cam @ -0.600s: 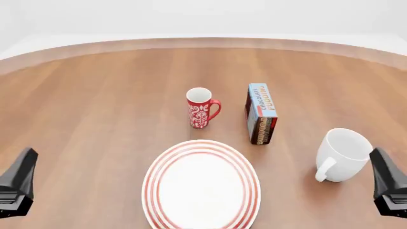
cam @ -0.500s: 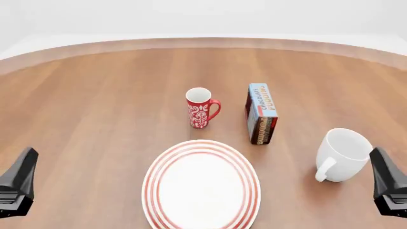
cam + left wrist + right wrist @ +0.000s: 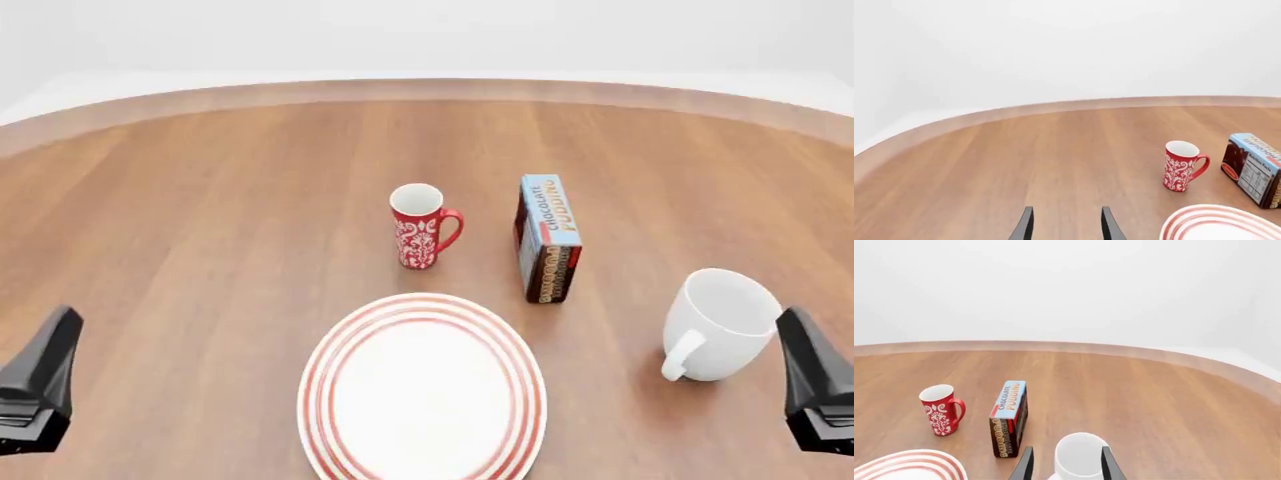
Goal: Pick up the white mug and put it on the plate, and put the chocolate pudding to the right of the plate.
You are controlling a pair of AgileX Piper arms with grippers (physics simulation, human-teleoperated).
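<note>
While front view hides fingers (image 3: 1063,465), wrist views show gaps

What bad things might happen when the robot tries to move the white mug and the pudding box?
1. The white mug is round and glossy, so it might slip from the right gripper.
2. The chocolate pudding stands tall and narrow just behind the path from the mug to the plate; a swing that strays back could topple it.
3. The red mug stands near the pudding, so reaching there could bump it.
</note>
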